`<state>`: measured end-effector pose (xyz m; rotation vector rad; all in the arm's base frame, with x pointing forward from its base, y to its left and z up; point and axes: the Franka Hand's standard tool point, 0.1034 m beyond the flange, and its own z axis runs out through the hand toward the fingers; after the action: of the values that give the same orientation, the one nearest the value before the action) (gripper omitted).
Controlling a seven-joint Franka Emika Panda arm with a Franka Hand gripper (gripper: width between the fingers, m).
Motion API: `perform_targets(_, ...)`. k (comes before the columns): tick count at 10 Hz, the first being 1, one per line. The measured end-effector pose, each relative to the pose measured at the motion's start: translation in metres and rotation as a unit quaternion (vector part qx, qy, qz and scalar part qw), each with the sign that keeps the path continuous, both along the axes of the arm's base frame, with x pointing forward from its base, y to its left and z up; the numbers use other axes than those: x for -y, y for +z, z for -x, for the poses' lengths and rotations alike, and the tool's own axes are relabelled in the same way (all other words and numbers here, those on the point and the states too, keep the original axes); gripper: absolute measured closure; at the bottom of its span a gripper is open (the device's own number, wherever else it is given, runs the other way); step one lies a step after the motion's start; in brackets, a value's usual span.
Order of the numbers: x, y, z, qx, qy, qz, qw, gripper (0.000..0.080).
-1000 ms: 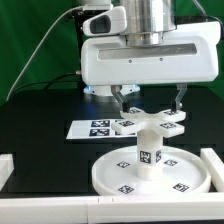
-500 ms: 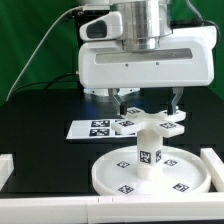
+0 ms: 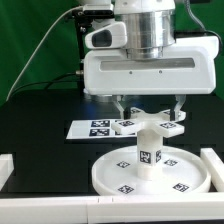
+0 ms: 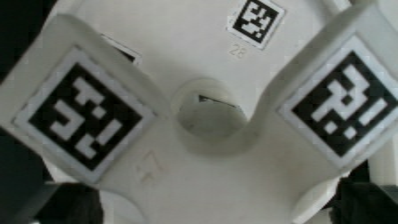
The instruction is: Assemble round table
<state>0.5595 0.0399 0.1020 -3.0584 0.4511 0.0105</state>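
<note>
The round disc [image 3: 110, 180] lies at the front of the black table. The short cylinder leg [image 3: 148, 150] stands upright in its hub. My gripper [image 3: 150, 108] is open around the cross-shaped base [image 3: 166, 122], which sits on the leg's top. In the wrist view the base [image 4: 210, 165] fills the frame, with tagged arms around a central hole. The dark fingertips [image 4: 54, 205] sit at its two sides, around my gripper [image 4: 214, 205].
The marker board [image 3: 92, 128] lies flat on the table behind the disc, partly under the base. White rails stand at the exterior view's left [image 3: 5, 165] and right [image 3: 212, 165]. A green curtain hangs behind.
The arm has shifted slightly toward the exterior view's right and a little lower, with the cross-shaped base between its open fingers. The disc and leg have not moved.
</note>
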Motion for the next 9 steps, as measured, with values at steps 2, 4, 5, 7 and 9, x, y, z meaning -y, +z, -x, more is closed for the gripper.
perform_targets(2,0.0011,0.0001,-0.0002,-0.001,-0.017,0.0,1.0,0.0328)
perform_targets(4,0.001,0.0001,-0.0002,-0.001,-0.032,-0.001,0.999,0.0364)
perform_targets(5,0.0008,0.0,-0.0001,-0.004,-0.083,-0.001,0.997,0.0364)
perform_targets(7,0.0018,-0.0001,-0.0003,-0.008,-0.159,-0.004,0.987,0.0364)
perform_targets(9,0.0022,-0.0005,-0.0014,-0.014,-0.317,-0.011,0.948,0.0364)
